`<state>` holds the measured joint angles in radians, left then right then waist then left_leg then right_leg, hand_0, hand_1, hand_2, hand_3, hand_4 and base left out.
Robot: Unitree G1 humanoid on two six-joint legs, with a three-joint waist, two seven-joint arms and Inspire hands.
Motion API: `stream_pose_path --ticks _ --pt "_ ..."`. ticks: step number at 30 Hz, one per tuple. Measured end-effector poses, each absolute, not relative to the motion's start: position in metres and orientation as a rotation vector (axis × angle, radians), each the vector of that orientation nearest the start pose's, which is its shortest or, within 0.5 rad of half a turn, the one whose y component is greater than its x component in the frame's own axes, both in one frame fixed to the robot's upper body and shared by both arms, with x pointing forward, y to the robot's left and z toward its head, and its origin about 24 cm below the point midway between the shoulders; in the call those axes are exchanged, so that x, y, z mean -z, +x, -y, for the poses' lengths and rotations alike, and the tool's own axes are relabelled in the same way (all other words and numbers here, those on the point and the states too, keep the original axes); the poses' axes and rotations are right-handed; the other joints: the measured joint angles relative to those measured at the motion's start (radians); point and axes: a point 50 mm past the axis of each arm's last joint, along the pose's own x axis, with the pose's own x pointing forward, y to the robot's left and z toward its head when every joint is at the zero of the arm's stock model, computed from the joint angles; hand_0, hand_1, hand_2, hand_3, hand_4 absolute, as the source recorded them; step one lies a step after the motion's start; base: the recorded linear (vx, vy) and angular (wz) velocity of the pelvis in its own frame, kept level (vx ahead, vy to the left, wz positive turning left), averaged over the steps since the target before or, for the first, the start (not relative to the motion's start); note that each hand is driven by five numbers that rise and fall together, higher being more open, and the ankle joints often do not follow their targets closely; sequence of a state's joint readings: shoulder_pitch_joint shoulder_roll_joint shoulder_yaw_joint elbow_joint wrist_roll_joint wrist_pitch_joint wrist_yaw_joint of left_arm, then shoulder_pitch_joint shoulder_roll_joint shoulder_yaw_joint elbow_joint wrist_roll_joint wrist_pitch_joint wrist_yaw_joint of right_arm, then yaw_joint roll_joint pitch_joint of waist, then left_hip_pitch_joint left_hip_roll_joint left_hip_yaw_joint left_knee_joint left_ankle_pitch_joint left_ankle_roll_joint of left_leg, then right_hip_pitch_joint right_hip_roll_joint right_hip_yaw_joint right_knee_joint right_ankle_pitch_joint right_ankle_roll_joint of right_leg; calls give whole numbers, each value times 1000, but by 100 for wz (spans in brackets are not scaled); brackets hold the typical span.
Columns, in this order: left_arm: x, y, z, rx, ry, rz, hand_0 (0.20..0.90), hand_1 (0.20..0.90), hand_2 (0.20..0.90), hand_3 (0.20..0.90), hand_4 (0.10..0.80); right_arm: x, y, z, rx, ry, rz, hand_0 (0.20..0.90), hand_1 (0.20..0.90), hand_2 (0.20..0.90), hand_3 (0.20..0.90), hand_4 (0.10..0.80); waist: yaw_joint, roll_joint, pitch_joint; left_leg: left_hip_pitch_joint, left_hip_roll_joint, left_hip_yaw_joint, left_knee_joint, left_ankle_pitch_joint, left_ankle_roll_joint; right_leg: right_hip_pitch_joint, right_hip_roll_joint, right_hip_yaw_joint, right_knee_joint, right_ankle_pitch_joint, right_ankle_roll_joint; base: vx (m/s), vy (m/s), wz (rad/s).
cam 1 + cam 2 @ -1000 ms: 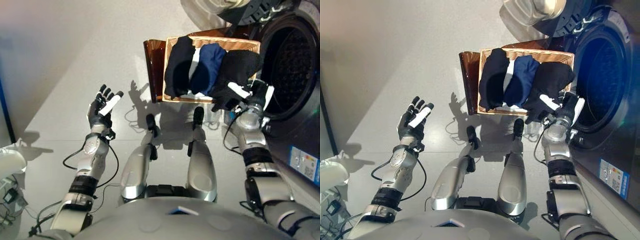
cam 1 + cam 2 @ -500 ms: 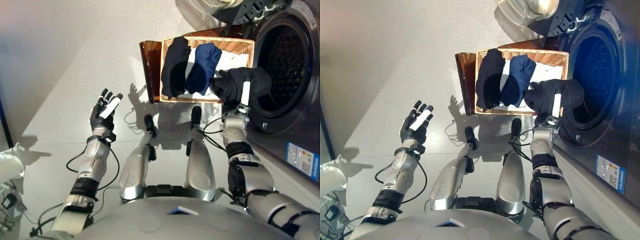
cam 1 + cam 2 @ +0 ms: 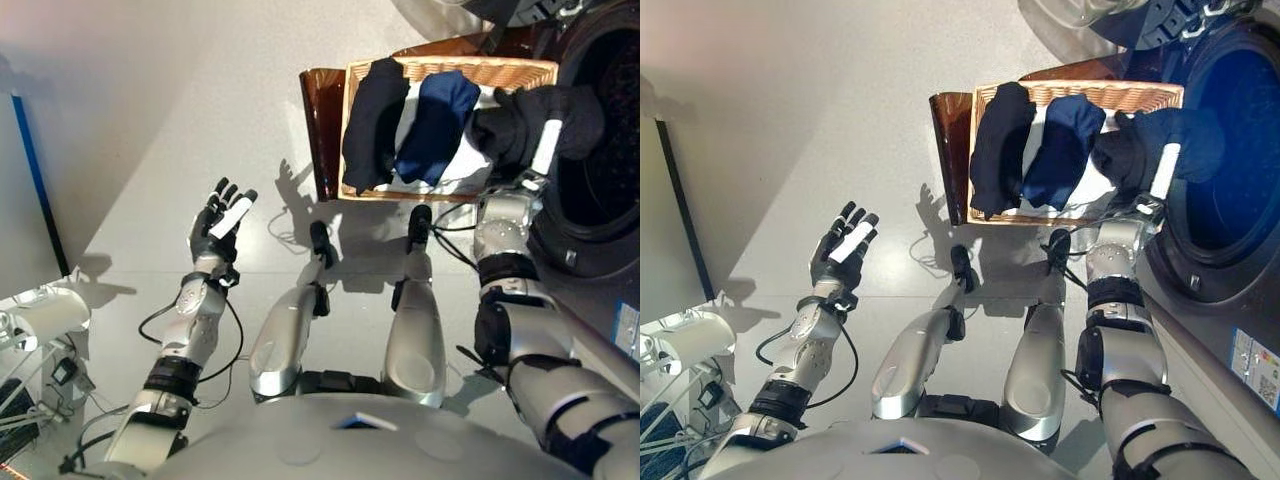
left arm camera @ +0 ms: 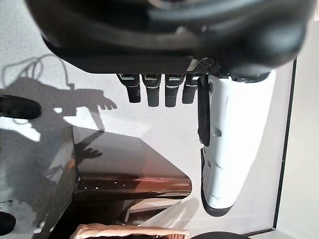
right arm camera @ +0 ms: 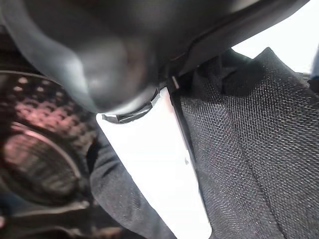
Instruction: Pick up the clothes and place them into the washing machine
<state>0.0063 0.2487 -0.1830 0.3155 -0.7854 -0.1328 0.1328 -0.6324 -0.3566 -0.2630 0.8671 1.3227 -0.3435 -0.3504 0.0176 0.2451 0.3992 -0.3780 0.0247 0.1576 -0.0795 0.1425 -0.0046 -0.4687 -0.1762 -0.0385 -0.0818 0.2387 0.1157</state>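
My right hand (image 3: 544, 150) is shut on a black garment (image 3: 520, 122), held bunched in the air at the basket's right end, beside the washing machine's round opening (image 3: 1235, 170). Its wrist view shows the white thumb cover (image 5: 154, 169) pressed against the black cloth (image 5: 249, 149), with the metal drum (image 5: 40, 149) behind. The wicker basket (image 3: 500, 70) stands on a glossy brown stand ahead and holds another black garment (image 3: 372, 125), a navy one (image 3: 435, 125) and white cloth (image 3: 480, 168). My left hand (image 3: 218, 222) hovers open over the floor at the left, holding nothing.
The glossy brown stand shows at the basket's left side. The washer's open door (image 3: 1080, 15) sits at the top, past the basket. White equipment (image 3: 45, 315) lies at the lower left and a blue strip (image 3: 35, 180) runs along the left wall.
My right hand has moved the black garment right, up to the washer's opening. The camera has shifted. The left hand has kept its pose.
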Motion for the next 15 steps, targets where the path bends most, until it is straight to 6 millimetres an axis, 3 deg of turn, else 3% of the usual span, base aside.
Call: stream_pose_path --ticks 9,15 --pt "24 237 -187 -176 -493 -270 900 900 900 900 800 -89 333 326 951 1192 219 200 200 200 200 300 1 29 1 -24 -7 0 0 -1 1 -30 -6 12 0 3 6 19 1 -1" --pt "23 237 -187 -175 -493 -266 900 900 900 900 800 -124 335 347 965 1139 305 200 200 200 200 300 2 49 1 -27 -11 -1 0 -1 1 -33 -10 13 0 2 8 18 2 0"
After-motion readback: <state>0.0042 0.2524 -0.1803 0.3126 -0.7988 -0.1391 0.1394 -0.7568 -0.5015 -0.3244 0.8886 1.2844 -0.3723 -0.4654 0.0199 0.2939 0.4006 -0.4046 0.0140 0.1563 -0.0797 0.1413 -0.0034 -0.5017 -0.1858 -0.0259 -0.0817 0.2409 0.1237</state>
